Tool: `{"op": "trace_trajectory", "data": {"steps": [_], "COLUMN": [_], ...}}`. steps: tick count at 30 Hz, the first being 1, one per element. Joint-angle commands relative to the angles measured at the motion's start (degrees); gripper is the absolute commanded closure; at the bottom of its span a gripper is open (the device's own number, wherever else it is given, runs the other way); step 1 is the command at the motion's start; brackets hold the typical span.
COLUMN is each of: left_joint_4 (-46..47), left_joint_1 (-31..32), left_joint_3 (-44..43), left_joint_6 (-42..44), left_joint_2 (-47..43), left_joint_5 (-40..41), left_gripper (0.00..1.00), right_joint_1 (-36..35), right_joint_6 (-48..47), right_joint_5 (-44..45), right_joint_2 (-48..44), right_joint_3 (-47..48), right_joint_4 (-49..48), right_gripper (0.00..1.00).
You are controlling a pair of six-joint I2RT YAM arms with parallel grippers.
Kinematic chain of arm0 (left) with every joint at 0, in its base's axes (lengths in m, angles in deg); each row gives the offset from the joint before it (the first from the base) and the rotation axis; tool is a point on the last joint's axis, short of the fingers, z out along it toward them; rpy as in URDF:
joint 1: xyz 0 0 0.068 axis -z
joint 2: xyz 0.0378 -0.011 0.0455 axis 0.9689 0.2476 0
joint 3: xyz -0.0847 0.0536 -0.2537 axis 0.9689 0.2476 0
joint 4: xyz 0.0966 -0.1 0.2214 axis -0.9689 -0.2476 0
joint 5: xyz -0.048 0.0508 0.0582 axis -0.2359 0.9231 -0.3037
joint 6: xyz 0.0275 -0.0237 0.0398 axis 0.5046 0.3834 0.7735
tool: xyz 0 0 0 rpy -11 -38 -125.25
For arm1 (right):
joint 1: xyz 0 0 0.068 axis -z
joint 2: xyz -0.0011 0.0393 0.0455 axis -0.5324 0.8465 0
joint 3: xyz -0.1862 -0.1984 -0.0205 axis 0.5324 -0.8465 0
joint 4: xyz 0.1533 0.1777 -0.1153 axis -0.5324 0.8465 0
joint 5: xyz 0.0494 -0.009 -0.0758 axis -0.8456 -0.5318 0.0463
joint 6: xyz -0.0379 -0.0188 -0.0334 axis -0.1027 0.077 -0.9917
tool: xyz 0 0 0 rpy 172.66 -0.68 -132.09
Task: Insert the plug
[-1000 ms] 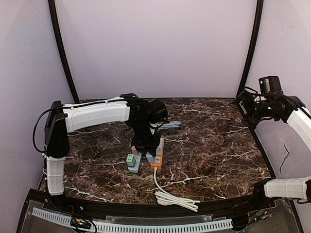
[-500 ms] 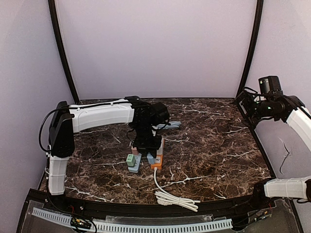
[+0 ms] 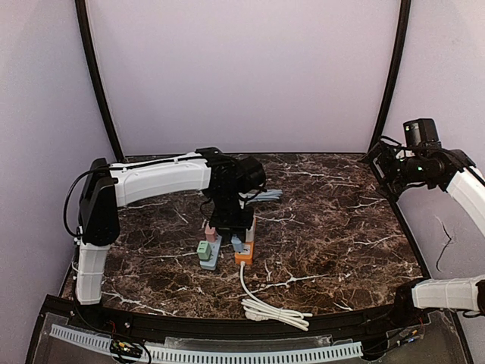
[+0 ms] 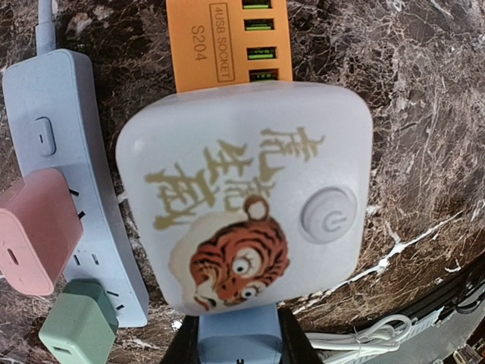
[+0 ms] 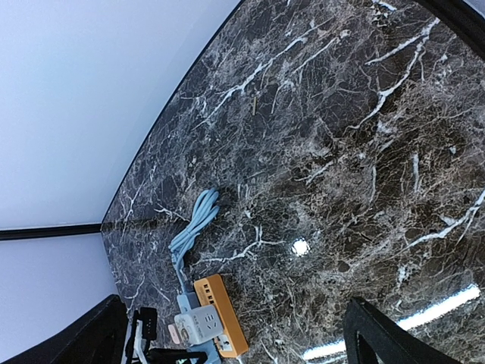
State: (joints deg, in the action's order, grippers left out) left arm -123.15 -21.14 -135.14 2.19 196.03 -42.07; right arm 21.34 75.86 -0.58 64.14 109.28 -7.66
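An orange power strip (image 4: 227, 42) lies mid-table beside a light blue strip (image 4: 72, 136). A white cube adapter with a tiger picture (image 4: 242, 197) sits on the orange strip. My left gripper (image 4: 241, 350) is shut on a light blue plug (image 4: 246, 337) just in front of the cube, over the orange strip's near end (image 3: 244, 254). Whether the plug's pins are seated is hidden. A pink plug (image 4: 30, 231) and a green plug (image 4: 79, 330) sit in the blue strip. My right gripper (image 3: 388, 163) is raised at the far right, open and empty.
A coiled white cable (image 3: 269, 309) runs from the orange strip toward the front edge. A bundled blue cable (image 3: 264, 196) lies behind the strips. Black frame posts stand at both back corners. The marble table (image 3: 341, 227) is bare on the right.
My left arm has shifted slightly to the right while its gripper stays over the orange strip with the blue plug. The right arm has not moved.
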Motion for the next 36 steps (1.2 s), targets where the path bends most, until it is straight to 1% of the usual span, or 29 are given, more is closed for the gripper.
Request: {"op": "trace_trajectory", "data": {"steps": [1, 12, 21, 29, 36], "left_joint_4": [-2.15, -2.93, -3.36, -5.57, -8.30], "left_joint_1": [-0.23, -0.21, -0.24, -0.16, -0.20], "left_joint_3": [-1.32, -1.52, -3.99, -5.82, -5.69], "left_joint_6": [-1.02, -1.07, -1.14, -0.98, -0.62], "left_joint_2": [0.78, 1.37, 3.13, 4.24, 4.32], "left_joint_5": [0.72, 1.25, 1.76, 2.50, 3.47], "left_gripper": [0.99, 0.99, 0.99, 0.99, 0.99], "right_joint_1": [0.33, 0.63, 0.94, 1.06, 1.25], "right_joint_6": [-0.86, -0.94, -1.08, -0.95, -0.86], "right_joint_5": [-0.17, -0.34, -0.59, -0.84, -1.06], "right_joint_2": [-0.19, -0.39, -0.44, -0.45, -0.30], "right_joint_3": [1.01, 0.71, 0.49, 0.30, 0.16], "right_joint_4": [-1.12, -1.10, -1.08, -1.11, -1.09], "right_gripper": [0.01, 0.01, 0.01, 0.01, 0.01]}}
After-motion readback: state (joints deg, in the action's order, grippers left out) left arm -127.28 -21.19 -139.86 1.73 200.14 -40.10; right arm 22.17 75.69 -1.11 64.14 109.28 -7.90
